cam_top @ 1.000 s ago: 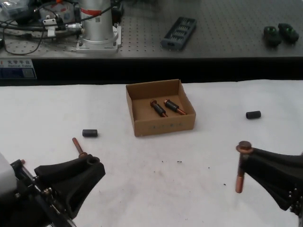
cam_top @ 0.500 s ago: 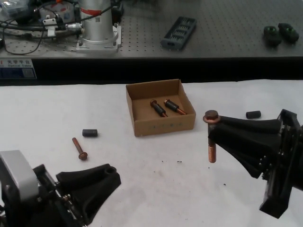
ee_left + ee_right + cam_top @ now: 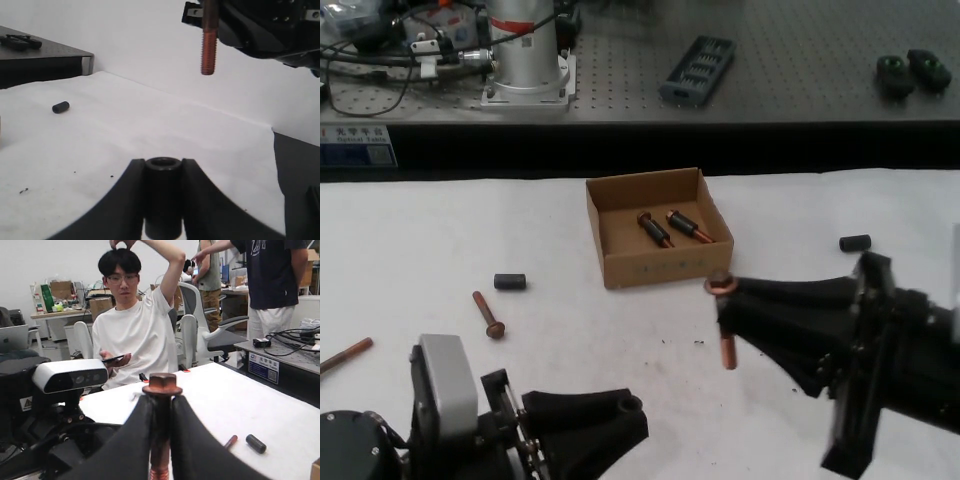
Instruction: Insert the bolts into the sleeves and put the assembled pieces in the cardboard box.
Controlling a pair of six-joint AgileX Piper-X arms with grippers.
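Two pieces: threaded copper bolt [image 3: 209, 50], smooth black sleeve [image 3: 163, 195].

The bolt [image 3: 209, 47] is shiny coppery metal, its shank threaded. The sleeve [image 3: 163, 195] is smooth, matt black. The box [image 3: 665, 268] is matt brown cardboard. The white cover [image 3: 420, 230] looks like cloth.

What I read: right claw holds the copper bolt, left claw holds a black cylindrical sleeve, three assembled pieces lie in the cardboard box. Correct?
Only the count is wrong: the high view shows two assembled bolt-and-sleeve pieces in the brown cardboard box, not three.
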